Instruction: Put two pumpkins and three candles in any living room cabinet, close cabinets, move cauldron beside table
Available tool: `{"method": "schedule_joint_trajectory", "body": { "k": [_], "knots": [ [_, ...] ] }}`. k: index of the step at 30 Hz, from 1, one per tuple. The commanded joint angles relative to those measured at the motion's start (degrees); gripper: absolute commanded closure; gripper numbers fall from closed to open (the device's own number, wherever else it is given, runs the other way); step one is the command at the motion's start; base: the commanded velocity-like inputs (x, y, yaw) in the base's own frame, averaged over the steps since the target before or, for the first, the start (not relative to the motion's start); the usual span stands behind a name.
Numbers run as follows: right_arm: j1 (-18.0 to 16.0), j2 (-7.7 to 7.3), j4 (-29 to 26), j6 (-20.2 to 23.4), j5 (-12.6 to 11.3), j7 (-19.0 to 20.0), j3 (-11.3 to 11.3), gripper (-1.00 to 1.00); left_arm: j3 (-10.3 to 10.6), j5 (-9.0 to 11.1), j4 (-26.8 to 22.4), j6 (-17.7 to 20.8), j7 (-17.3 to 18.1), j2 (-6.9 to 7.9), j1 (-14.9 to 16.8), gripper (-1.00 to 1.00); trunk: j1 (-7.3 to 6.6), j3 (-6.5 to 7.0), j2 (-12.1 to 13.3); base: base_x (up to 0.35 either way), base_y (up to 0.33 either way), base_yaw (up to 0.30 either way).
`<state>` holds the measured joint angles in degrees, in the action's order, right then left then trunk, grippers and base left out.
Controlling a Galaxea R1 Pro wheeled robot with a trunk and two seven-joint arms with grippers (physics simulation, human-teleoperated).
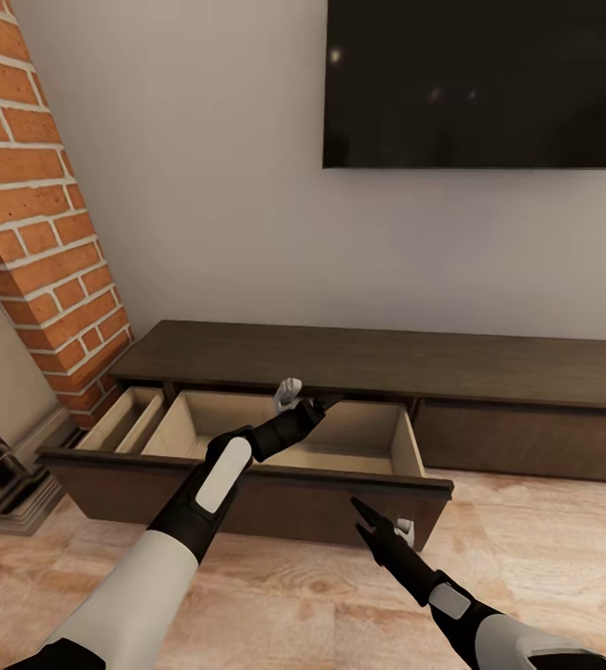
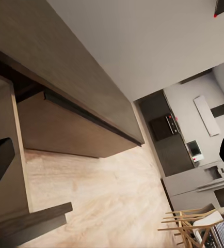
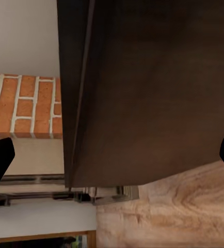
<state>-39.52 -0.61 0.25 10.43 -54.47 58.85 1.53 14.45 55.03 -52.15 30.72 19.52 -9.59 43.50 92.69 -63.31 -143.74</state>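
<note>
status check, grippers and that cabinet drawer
Left gripper open, empty, over the open drawer. Right gripper open, empty, in front of the drawer front. Cabinet drawer pulled out, looks empty. Nothing blocking.

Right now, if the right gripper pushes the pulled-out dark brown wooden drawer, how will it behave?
The dark brown wooden drawer looks rigid and would probably slide straight back into the long low cabinet. Its pale compartments look empty, so it is likely light. The left gripper reaches over it and may be struck.
</note>
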Motion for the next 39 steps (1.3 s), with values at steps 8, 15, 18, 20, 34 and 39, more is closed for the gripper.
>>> {"method": "schedule_joint_trajectory", "body": {
  "k": [8, 15, 18, 20, 34, 39],
  "knots": [
    [0.0, 1.7, 0.0, -0.6, -0.1, -0.1, 0.4, -1.0, 0.0, 0.2, 0.1, 0.2, -0.4, -0.05, 0.0, -1.0, -0.02, -0.05, 0.0, -0.004, 0.0, 0.0],
    [0.1, 4.71, 0.1, -3.3, -0.2, -0.2, 0.4, -1.0, 0.0, 0.2, 0.1, 0.3, -0.5, 0.08, 0.0, -1.0, -0.02, -0.05, 0.0, 0.0, 0.0, 0.0],
    [0.1, 4.93, 0.1, -3.5, -0.1, -0.2, 0.4, -1.0, 0.0, 0.1, 0.1, 0.4, -0.8, 0.02, 0.1, -1.0, -0.02, -0.05, 0.0, 0.0, 0.0, 0.0],
    [0.1, 4.98, 0.2, -3.5, -0.1, -0.2, 0.5, -1.0, 0.0, 0.1, 0.1, 0.4, -0.8, 0.01, 0.0, -1.0, -0.02, -0.05, 0.0, 0.0, 0.0, 0.0],
    [0.1, 5.01, 0.2, -3.3, -0.2, -0.4, 0.4, -1.0, 1.3, -0.1, 1.5, 0.2, -0.9, 0.0, 0.1, -1.0, -0.02, 0.69, 0.0, -0.143, 0.0, 0.124],
    [0.1, 5.01, 0.2, -3.2, -0.3, -0.4, 0.3, -1.0, 1.2, -0.4, 2.6, 0.1, -0.9, 0.07, 0.1, -1.0, -0.02, 0.87, 0.0, -0.305, 0.0, 0.251]
  ]
}}
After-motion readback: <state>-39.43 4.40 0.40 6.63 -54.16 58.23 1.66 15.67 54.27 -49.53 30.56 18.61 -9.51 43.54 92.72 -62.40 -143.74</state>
